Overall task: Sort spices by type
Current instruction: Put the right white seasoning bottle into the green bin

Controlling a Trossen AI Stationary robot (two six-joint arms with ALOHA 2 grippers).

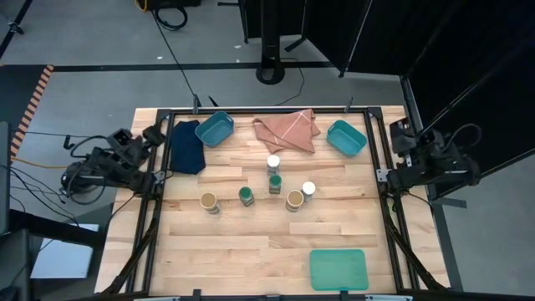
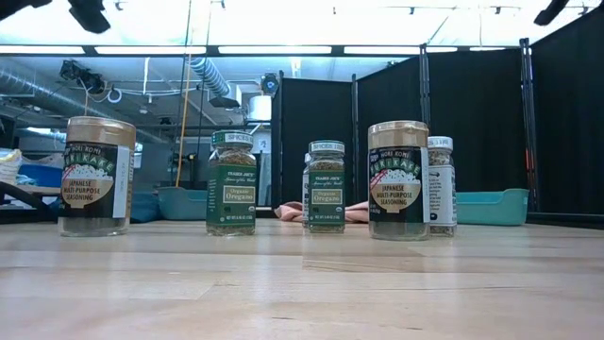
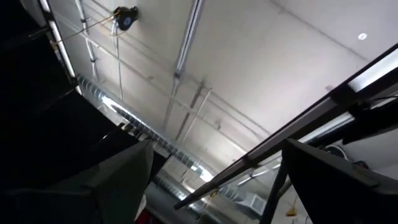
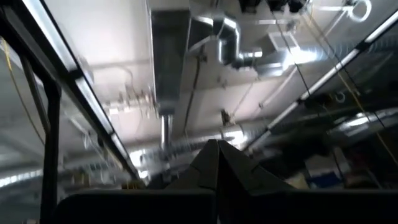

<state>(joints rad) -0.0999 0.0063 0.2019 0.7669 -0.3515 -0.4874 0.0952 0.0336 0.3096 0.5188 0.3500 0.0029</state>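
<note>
Jars (image 1: 275, 186) are seen in the high view mid-table, between both parked arms, well apart from either. Low view: six upright jars, two tan-topped (image 2: 96, 177), two green-lidded (image 2: 232, 183). Left gripper (image 3: 211, 186) is spread open, ceiling-facing. Right gripper (image 4: 217, 163) is closed, empty.

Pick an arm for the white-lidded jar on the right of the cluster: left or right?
Right, likely. That white-lidded jar sits nearest the table's right side, beside a tan-topped jar. The right gripper is parked at that edge; the left gripper waits at the opposite edge, across the cluster.
</note>
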